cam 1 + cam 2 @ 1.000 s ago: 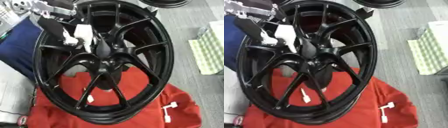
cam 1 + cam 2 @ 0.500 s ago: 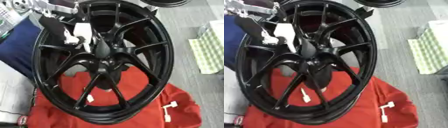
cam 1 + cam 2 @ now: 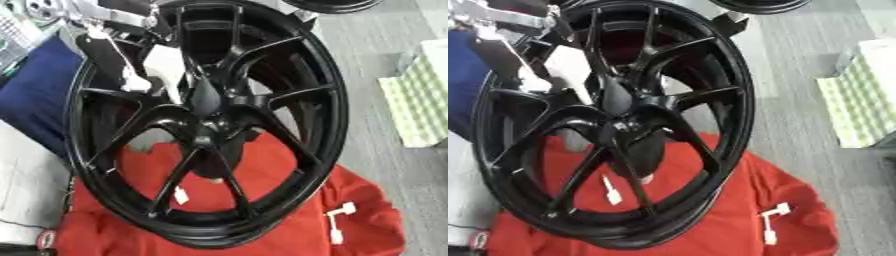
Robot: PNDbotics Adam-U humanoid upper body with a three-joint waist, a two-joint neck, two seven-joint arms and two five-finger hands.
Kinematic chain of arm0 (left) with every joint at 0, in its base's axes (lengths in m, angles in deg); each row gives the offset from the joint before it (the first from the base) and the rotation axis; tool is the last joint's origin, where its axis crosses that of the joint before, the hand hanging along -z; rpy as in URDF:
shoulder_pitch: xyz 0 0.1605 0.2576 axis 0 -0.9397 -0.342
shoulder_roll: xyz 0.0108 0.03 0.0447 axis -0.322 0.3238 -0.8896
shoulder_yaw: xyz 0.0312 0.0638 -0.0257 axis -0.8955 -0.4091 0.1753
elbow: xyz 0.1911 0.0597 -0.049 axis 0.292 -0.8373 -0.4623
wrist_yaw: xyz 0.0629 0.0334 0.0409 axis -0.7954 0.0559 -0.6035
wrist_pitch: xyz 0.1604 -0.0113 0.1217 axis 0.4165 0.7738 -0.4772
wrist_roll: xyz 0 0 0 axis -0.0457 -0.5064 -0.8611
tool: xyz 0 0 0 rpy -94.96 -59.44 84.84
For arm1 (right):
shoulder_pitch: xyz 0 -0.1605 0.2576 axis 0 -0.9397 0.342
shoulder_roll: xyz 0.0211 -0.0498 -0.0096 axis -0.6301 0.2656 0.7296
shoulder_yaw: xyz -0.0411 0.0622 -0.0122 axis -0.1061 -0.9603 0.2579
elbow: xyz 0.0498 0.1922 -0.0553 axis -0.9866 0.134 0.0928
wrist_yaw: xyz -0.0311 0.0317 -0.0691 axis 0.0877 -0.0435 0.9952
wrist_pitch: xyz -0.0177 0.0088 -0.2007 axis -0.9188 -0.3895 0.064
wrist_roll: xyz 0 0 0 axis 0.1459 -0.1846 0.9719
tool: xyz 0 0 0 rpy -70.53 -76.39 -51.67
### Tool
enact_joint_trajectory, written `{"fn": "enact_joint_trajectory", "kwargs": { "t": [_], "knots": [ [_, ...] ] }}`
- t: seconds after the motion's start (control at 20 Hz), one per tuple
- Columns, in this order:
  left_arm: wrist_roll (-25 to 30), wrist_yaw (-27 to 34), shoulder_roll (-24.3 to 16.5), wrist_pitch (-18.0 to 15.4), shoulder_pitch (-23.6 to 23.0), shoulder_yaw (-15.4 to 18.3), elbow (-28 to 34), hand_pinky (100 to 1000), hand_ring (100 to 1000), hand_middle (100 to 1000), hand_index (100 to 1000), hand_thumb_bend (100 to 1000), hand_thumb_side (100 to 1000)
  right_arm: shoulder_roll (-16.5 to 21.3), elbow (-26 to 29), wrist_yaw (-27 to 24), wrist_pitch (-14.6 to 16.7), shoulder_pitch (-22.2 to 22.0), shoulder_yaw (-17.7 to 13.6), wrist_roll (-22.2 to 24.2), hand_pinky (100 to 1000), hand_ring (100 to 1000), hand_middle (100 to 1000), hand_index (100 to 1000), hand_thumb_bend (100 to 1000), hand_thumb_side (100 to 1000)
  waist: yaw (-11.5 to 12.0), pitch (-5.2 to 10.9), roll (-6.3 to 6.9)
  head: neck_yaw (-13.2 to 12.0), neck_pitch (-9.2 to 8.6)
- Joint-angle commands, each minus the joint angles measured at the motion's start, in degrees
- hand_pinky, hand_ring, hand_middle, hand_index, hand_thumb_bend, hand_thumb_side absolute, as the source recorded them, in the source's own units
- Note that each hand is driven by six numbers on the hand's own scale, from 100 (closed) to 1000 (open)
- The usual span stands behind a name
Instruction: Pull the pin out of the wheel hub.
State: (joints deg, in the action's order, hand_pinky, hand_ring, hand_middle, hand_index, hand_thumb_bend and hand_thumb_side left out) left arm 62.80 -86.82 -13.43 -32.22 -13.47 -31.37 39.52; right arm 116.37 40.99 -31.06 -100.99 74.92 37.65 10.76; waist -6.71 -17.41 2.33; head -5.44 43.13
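Left eye view shows, nearest, a rumpled red cloth (image 3: 289,210) spread on the floor, probably as padding so the rim does not scrape. Three small white T-shaped plastic pieces lie on it: two (image 3: 339,216) in the open at the near right, another (image 3: 181,195) seen through the gap between two spokes; they look like pins already out, though that is a guess. Standing on the cloth, tilted and leaning away to the left, is the large glossy black multi-spoke alloy wheel (image 3: 210,125), its hub (image 3: 206,132) facing the camera so the centre can be reached. I cannot make out a pin in the hub itself. Left of the wheel lies a dark blue cushion (image 3: 39,95), apparently propping it. Farther off, at the upper left, the robot's left hand (image 3: 114,55) reaches in among the spokes, its fingers curled about a white block-like piece (image 3: 164,67), seemingly the pin being drawn. The right hand is not visible. A pale green foam pad (image 3: 418,100) sits at the far right.
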Motion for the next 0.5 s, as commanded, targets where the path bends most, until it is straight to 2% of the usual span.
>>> {"fn": "enact_joint_trajectory", "kwargs": {
  "t": [0.05, 0.5],
  "knots": [
    [-0.2, 1.4, -1.5, 0.9, 0.9, 1.3, 1.4, 761, 535, 334, 503, 100, 203, 1.1, 0.4, 0.3, -8.1, 0.7, -0.6, -8.0, 380, 615, 504, 736, 152, 406, 0.0, 0.94, -0.16, -0.2, -0.31],
    [-1.5, 5.7, -3.6, 3.3, 0.0, 4.8, 4.8, 754, 503, 254, 411, 100, 237, 1.2, 0.4, 0.8, -8.4, 0.7, -0.6, -8.0, 383, 617, 505, 737, 156, 403, 0.0, 1.42, -0.32, -0.1, -0.47]
  ]
}}
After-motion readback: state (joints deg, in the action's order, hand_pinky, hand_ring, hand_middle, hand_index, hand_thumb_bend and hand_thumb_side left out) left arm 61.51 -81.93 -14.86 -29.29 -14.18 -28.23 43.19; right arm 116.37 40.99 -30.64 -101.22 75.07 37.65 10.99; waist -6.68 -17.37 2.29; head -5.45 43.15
